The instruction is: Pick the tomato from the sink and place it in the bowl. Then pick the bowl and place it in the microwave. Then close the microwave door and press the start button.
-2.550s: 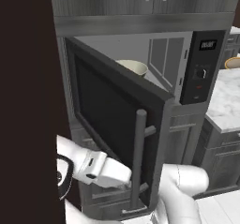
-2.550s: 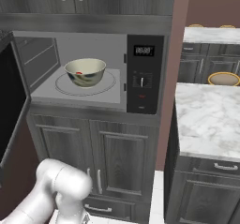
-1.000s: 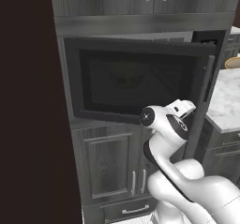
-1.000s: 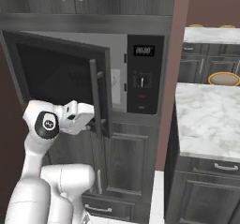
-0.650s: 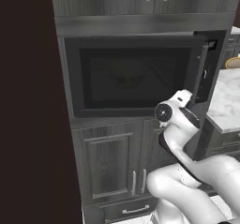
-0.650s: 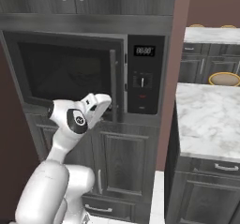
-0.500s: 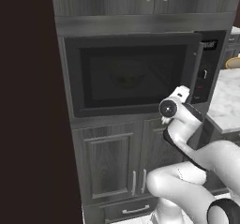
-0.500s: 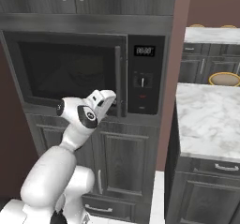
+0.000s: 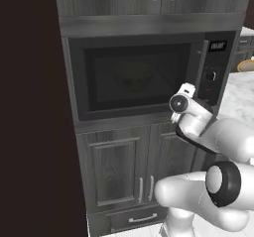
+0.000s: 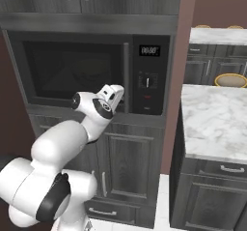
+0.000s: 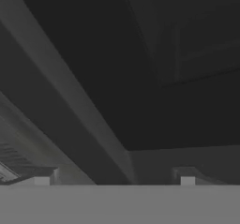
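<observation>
Hovering at the frame's centre, the pincer [image 10: 117, 92] is standing wide open, holding nothing. Behind it, the microwave door [image 10: 72, 69] is sitting closed, the bowl [image 9: 130, 81] showing dimly inside. Pressing the start button is remaining, I judge.

Microwave door [image 9: 136, 77]: dark, near-black glass in grey frame w/ grey bar handle; control panel [image 10: 148, 75] black w/ pale display digits; cabinet doors [image 10: 125, 165] dark grey woodgrain, panelled; counter [image 10: 212, 116] white marble w/ grey veins; side wall [image 9: 30, 107] dark brown.
</observation>
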Motion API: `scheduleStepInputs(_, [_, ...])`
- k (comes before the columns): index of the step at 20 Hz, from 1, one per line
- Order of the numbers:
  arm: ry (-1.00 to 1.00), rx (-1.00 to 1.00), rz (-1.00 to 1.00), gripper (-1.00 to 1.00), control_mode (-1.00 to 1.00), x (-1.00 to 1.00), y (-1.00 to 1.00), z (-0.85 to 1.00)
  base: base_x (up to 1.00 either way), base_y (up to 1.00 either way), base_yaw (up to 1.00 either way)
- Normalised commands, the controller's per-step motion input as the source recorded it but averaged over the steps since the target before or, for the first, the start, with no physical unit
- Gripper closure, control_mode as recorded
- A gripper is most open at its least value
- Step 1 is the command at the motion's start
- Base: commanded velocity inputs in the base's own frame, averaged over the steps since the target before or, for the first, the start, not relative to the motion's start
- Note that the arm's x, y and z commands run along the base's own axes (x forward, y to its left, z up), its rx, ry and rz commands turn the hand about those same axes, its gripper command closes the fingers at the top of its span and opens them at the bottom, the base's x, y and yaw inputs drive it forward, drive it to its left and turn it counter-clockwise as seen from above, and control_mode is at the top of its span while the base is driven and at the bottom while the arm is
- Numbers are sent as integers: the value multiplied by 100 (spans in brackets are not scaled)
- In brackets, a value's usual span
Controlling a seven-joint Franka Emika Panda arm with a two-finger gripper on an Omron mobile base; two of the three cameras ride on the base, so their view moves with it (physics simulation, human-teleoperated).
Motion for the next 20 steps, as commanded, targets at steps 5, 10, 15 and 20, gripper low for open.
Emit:
scheduleStepInputs(5, [-1, 0, 0, -100, -100, -22, 3, -1, 0, 0, 0])
scheduleStepInputs(10, [-5, 4, 2, -100, -100, -100, 13, 5, 0, 0, 0])
scheduleStepInputs(15, [0, 9, 10, -100, -100, -100, 4, 18, 0, 0, 0])
scheduleStepInputs(20, [5, 16, 18, -100, -100, -100, -42, 15, 0, 0, 0])
